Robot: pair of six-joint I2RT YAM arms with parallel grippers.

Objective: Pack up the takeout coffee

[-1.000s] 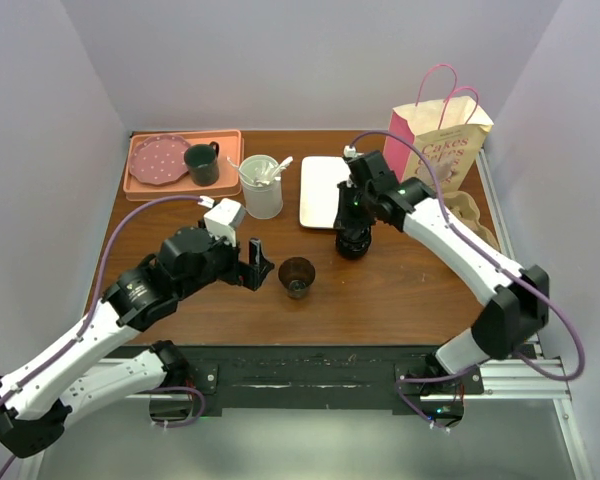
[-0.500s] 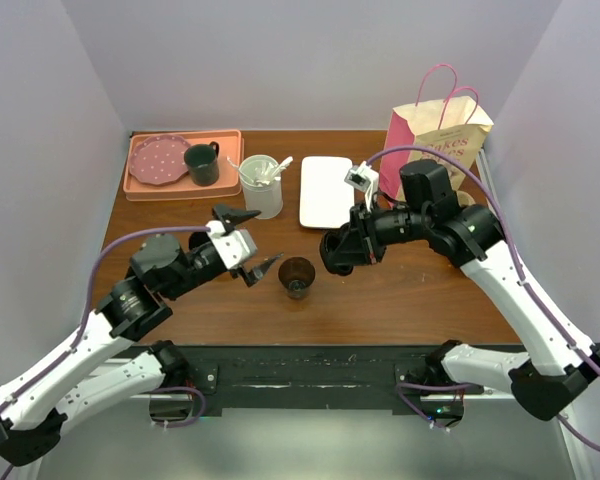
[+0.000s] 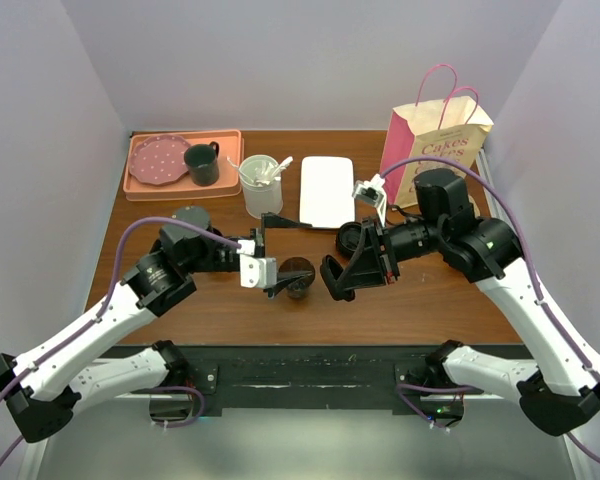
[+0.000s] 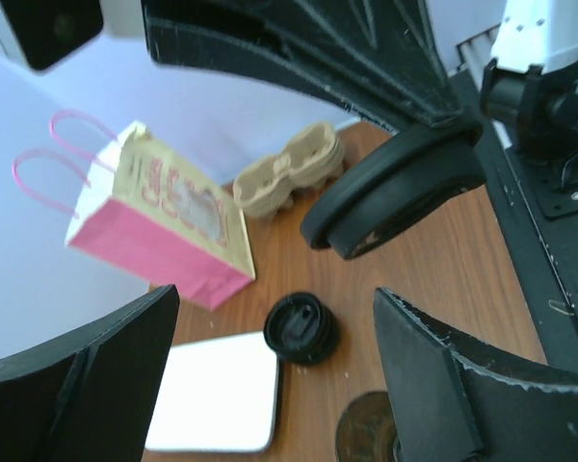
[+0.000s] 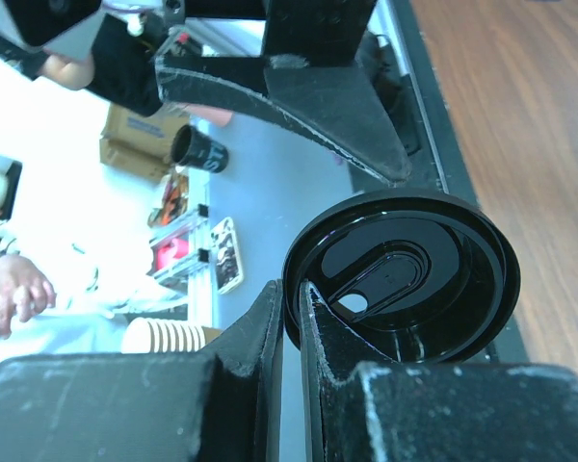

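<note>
The brown coffee cup (image 3: 298,275) stands open-topped on the table, and its rim (image 4: 366,438) shows at the bottom of the left wrist view. My left gripper (image 3: 285,257) is open and high above the cup, its fingers (image 4: 443,385) spread wide. My right gripper (image 3: 355,270) is shut on the rim of a black lid (image 3: 336,279), which it holds on edge high above the table. That lid (image 5: 405,279) fills the right wrist view, pinched at its edge. A second black lid (image 3: 352,237) lies behind on the table.
A white tray (image 3: 327,190) lies behind the cup. The pink paper bag (image 3: 435,140) stands at the back right with a cardboard cup carrier (image 4: 289,178) beside it. A white cup of stirrers (image 3: 261,185) and a pink tray (image 3: 180,185) with plate and mug sit back left.
My right gripper lifted a black lid from the pile and carried it forward, high above the table. My left gripper swung right until its fingers were high above the cup.
</note>
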